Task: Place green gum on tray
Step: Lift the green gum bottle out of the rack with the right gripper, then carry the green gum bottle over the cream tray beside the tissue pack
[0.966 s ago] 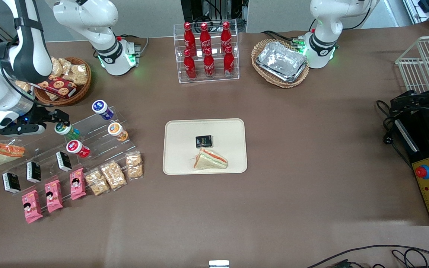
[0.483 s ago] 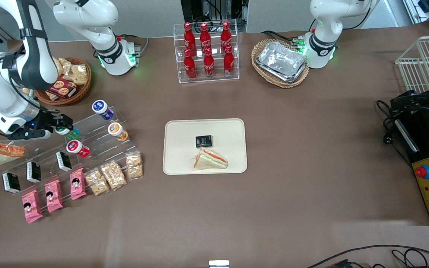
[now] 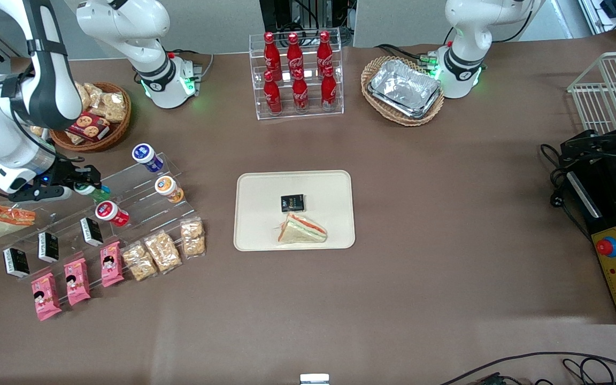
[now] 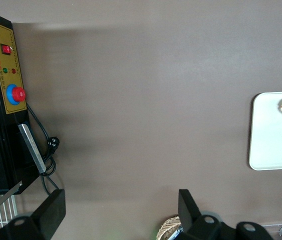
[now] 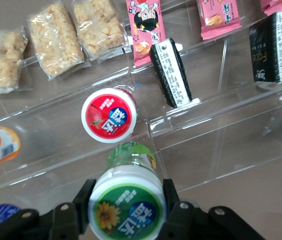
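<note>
Gripper (image 5: 127, 210) clenched around green gum (image 5: 127, 201), one finger pressed against each side of its white lid, over the upper step of clear acrylic stand (image 3: 142, 200). Just beside the held canister, on the next step down: red gum (image 5: 109, 116), lid up, near enough to crowd the fingers. Along that same step: orange gum (image 3: 168, 188) and black boxes. One step higher: blue-purple gum (image 3: 146, 157). Lower on the stand: pink snack packs (image 3: 77, 281) and puffed-rice bars (image 3: 162, 251). Close by on the upper step: wrapped sandwich (image 3: 4, 219). Well apart toward the parked arm's end: tray (image 3: 257, 214), already carrying a small black box (image 3: 292, 203) and a sandwich wedge (image 3: 301, 230).
</note>
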{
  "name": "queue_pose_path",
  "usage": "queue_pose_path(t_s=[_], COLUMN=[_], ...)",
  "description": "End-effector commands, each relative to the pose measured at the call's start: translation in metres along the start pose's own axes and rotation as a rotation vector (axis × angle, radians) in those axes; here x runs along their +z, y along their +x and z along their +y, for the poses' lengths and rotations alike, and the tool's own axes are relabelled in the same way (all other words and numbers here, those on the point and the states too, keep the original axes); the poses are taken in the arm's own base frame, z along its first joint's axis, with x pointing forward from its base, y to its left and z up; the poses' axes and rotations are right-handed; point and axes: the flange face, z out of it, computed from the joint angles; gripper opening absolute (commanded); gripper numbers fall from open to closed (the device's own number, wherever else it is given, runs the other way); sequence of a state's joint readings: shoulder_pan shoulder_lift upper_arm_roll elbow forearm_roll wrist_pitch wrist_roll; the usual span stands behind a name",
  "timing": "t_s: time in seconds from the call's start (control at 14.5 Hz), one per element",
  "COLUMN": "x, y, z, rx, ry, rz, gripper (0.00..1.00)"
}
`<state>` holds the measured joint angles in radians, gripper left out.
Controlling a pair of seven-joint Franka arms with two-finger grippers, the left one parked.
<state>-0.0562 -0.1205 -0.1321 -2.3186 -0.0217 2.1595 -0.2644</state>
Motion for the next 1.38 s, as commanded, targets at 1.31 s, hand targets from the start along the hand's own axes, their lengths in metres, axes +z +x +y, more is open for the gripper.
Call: queue_pose_path(t_s=[1.31], x=[-0.031], y=[0.043], z=[-0.354], rx=[0.163], ry=[0.095], rz=[-0.095], gripper=[0.53])
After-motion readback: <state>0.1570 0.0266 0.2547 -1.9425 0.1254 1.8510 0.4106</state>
